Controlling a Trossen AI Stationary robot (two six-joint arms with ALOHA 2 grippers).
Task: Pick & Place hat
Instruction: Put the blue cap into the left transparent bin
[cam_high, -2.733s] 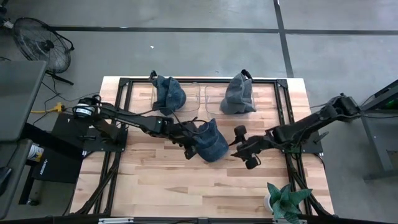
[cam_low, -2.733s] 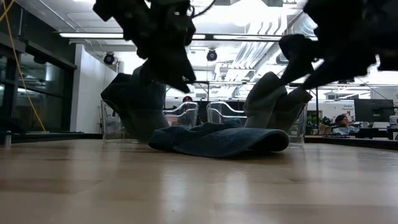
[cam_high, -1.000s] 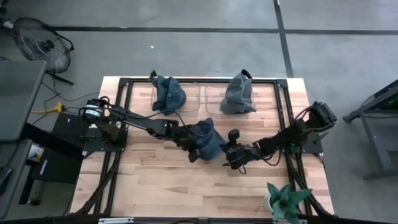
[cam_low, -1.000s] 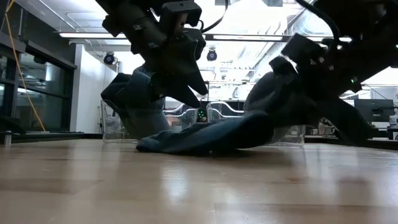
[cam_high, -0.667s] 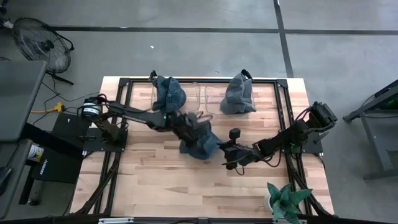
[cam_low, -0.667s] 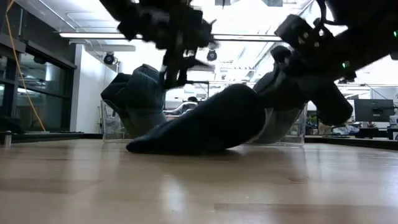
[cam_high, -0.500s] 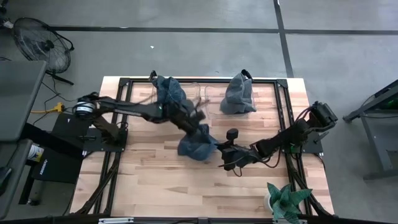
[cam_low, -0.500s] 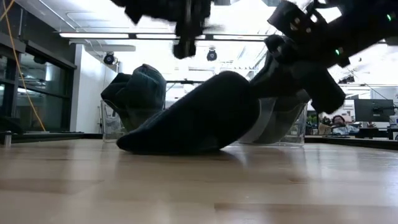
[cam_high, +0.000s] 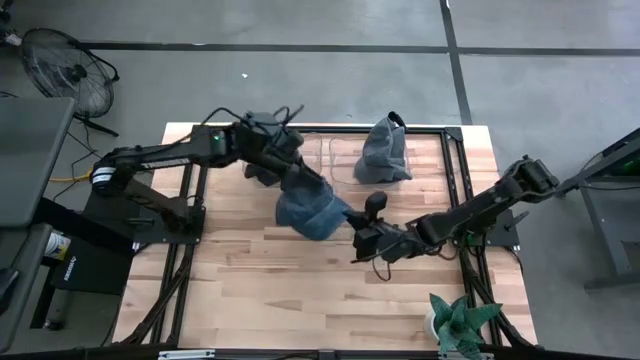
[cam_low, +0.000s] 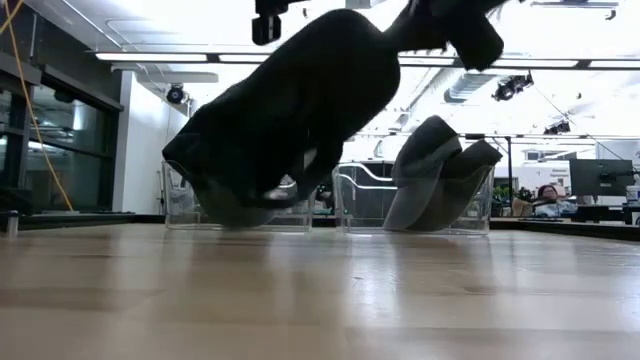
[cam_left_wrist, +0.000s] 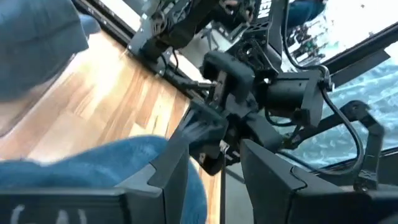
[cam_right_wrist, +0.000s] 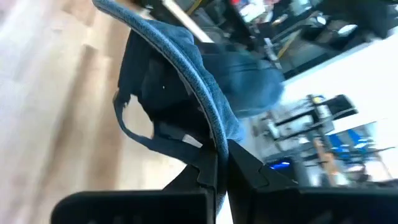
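Observation:
A blue denim hat (cam_high: 312, 210) hangs from my right gripper above the middle of the table; in the low view the hat (cam_low: 300, 100) is clear of the wood and slopes up toward the right. My left gripper (cam_high: 292, 172) is above its far-left end, in front of the left clear bin (cam_low: 180, 205). My right gripper (cam_high: 356, 236) is shut on its near-right end. A grey hat (cam_high: 384, 150) sits in the right clear bin (cam_low: 355, 195). My left gripper does not touch the hat; the denim (cam_left_wrist: 124, 171) lies beyond its part-open fingers. No cloth is between its fingertips, so it holds nothing. My right gripper pinches the edge of the hat's brim (cam_right_wrist: 211, 134) between its two shut fingers, which come slanting from the table's right. The brim curves away from the fingertips, with the crown and back strap (cam_right_wrist: 140, 134) hanging beyond, clear of the table.
Another blue hat (cam_high: 262, 122) shows in the left bin, mostly behind my left arm. A potted plant (cam_high: 458, 325) stands at the near right corner. Black frame rails (cam_high: 455, 170) run along the table's sides.
My left gripper has swung up and toward the far edge, near the left bin, without the hat. My right gripper has risen and moved a little toward the left. The hat, which lay on the table, is lifted clear and slopes.

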